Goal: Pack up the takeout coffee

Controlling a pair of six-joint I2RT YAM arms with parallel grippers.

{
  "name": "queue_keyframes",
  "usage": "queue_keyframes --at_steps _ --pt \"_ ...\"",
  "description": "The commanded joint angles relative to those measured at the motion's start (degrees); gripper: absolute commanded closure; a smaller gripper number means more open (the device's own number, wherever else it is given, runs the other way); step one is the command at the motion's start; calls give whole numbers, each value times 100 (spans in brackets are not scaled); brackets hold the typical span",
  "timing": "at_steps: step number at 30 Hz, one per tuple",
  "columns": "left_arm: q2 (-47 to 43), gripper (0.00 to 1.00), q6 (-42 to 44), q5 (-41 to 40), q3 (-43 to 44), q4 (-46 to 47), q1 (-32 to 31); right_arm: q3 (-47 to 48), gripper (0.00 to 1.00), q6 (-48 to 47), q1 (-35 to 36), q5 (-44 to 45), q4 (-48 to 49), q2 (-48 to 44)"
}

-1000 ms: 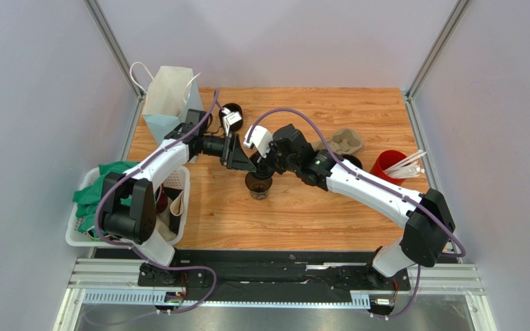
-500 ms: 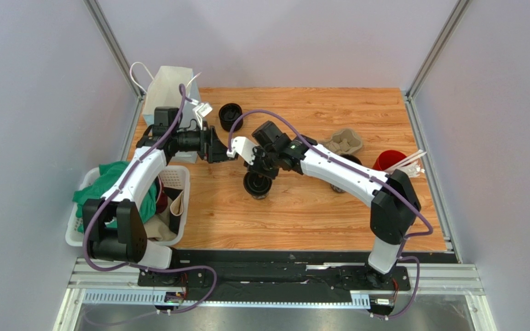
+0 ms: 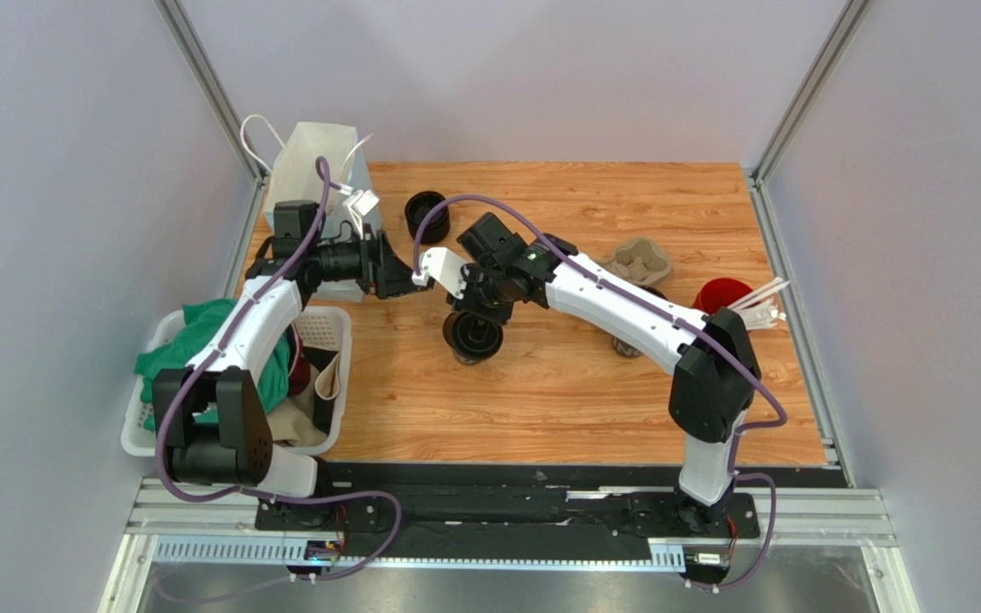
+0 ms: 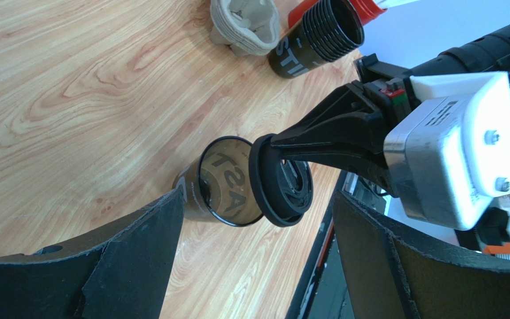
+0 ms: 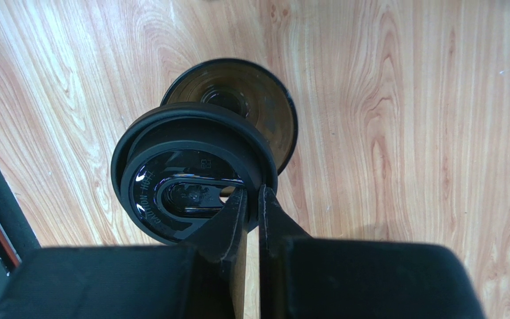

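Two grippers face each other over the wooden table (image 3: 560,396), well to the left-arm side of the cardboard cup tray (image 3: 638,264). We take that tray as our marker for everything else.

We see the takeout coffee cup (image 4: 221,186) standing upright on the bare wood. It is well apart from the tray, on its left-arm side and a little nearer the arm bases. Its mouth is uncovered, and pale letters show through its dark wall.

The right gripper (image 5: 248,199) has its two fingers pressed narrowly together on the rim of the black lid (image 5: 184,179). It holds the lid above the cup's mouth and off to one side, so it covers only part of the opening. We cannot tell whether the lid's edge touches the cup's rim.

The left gripper (image 3: 393,276) hangs farther from the tray than the cup does, its jaws spread wide and holding nothing, pointed toward the cup and lid.

Just beside the tray a stack of dark cups stands upright, and a red cup (image 3: 717,302) with white straws stands near it on the right-arm side. A paper bag (image 3: 308,179) stands far across the table from the tray, behind the left gripper. A white basket (image 3: 329,335) with green cloth (image 3: 182,351) sits nearer the bases on that same side.
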Motion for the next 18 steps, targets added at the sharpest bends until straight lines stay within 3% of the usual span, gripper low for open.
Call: queue_keyframes --at_steps 1,9,18 --pt "-160 10 -62 202 -44 324 9 607 92 -62 -43 -20 -278 279" --pt "-274 10 -211 194 -185 562 71 1653 91 35 -201 -231 -938 1043" --pt "-230 11 -247 246 -220 667 80 2022 90 96 -228 -328 -1281 1298"
